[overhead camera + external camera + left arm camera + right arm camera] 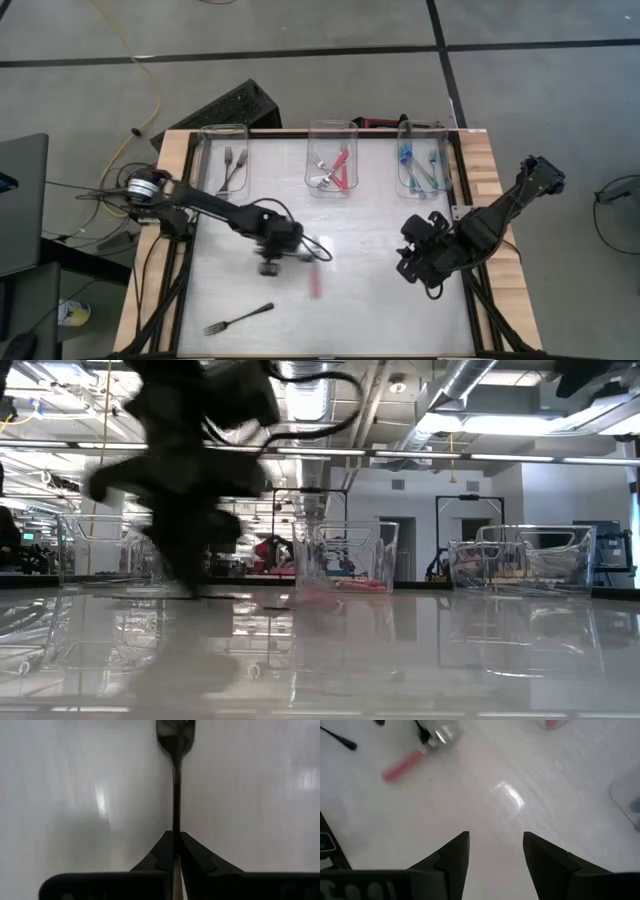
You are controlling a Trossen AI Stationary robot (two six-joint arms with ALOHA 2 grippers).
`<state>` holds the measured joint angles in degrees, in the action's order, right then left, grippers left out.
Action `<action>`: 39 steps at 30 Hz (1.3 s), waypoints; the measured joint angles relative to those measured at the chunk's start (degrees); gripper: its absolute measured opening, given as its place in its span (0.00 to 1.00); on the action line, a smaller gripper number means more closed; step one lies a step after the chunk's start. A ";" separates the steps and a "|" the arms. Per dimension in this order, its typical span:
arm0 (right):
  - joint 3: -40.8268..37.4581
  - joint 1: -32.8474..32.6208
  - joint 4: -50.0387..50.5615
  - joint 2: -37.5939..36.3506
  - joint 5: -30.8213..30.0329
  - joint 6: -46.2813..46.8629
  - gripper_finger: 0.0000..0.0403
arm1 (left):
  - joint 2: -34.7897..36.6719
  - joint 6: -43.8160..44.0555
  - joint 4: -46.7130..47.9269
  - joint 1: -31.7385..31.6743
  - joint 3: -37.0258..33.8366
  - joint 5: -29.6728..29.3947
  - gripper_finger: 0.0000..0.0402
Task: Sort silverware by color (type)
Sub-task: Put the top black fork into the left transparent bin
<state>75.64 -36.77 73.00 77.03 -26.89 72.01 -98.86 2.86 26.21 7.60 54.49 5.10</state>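
Fingers of the left gripper are pinched on a red-handled fork at mid-table, so it should be lifted level toward the red-handled-fork bin, while the right gripper is held spread, idle.

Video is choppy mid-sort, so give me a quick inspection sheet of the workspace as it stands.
Surface: white table, glossy, no spills seen.
Job's things: grey forks in left bin, red-handled in middle bin, teal-handled in right bin. Loose on the table: grey fork.
Clutter: nothing seen on the table.
Grippers: left tool shut on a held fork by its thin stem; it is the red-handled one. Right tool open, empty, waiting at the table's right.
Cables: cable loop by the left tool; yellow cable on the floor.
Surroundings: black crate behind the table.
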 joint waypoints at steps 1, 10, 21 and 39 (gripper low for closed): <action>0.00 0.13 -0.03 0.00 -0.42 0.00 0.51 | 2.03 0.64 3.97 0.02 0.49 0.00 0.01; 0.02 2.30 -0.21 0.02 -4.95 -1.31 0.51 | 16.36 8.50 33.42 -0.07 5.13 -2.54 0.00; 0.02 8.43 -6.64 0.04 -4.96 -11.92 0.51 | 19.85 12.38 43.69 1.07 7.71 -9.68 0.00; 0.02 12.58 -11.34 0.07 -4.06 -17.05 0.51 | 19.94 19.63 53.99 -2.17 18.54 -33.82 0.00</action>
<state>75.66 -24.18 61.66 77.10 -30.95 54.96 -78.91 22.49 80.20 5.43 73.03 -28.71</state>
